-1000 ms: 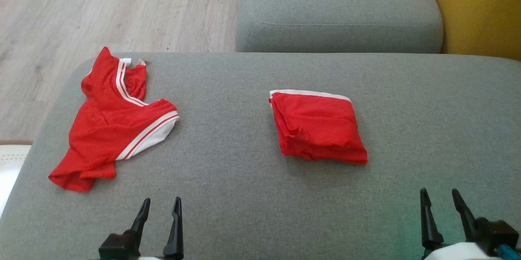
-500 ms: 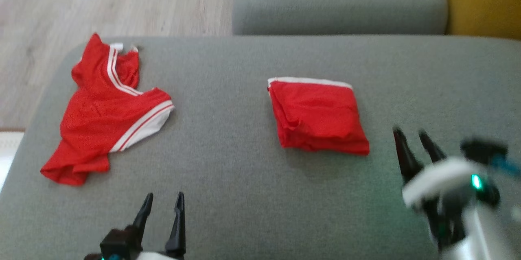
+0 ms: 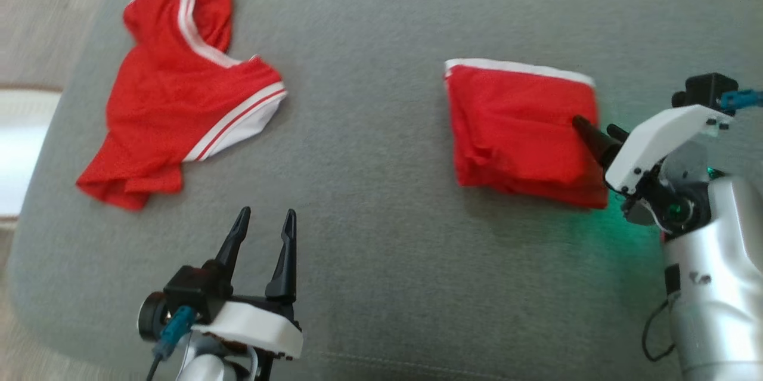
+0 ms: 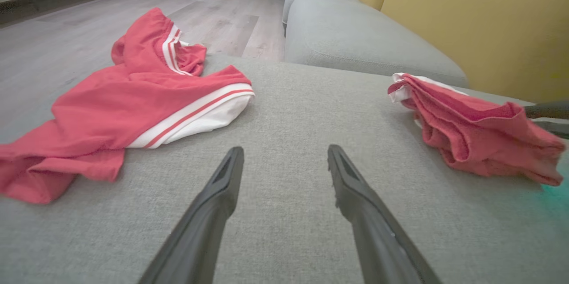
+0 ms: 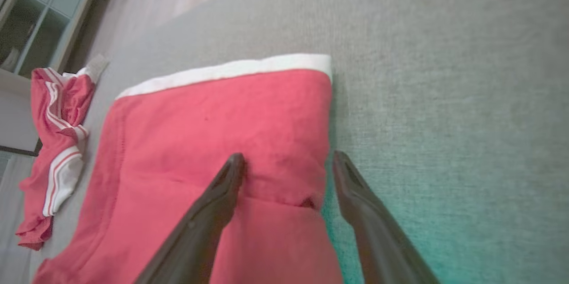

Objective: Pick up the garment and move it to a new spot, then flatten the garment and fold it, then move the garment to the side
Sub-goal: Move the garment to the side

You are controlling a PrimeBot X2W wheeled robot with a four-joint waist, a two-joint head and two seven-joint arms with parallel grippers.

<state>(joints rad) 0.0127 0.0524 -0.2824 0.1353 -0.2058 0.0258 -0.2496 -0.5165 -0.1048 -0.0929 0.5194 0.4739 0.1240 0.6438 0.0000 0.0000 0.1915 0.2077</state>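
Observation:
A folded red garment (image 3: pixel 518 124) with a white band along its far edge lies on the grey sofa cushion (image 3: pixel 369 190). My right gripper (image 3: pixel 594 124) is open over its right edge. In the right wrist view one finger is above the red cloth (image 5: pixel 213 124) and the other above bare cushion, gripper (image 5: pixel 288 156) empty. A second red garment (image 3: pixel 179 89), a crumpled jersey with white stripes, lies at the far left. My left gripper (image 3: pixel 266 212) stands open and empty near the front edge, pointing between the two garments (image 4: pixel 471 128), gripper (image 4: pixel 284 150).
Wooden floor (image 3: pixel 36 11) lies beyond the cushion's left edge. Another grey cushion (image 4: pixel 346 35) and a yellow backrest (image 4: pixel 466 17) stand behind. A cabinet (image 5: pixel 40 13) is far off. Bare cushion lies between the garments and to the right of the folded one.
The head camera has tilted down and shifted. My right arm has swung forward and left from the front edge to the folded garment's right edge. Both garments lie where they were.

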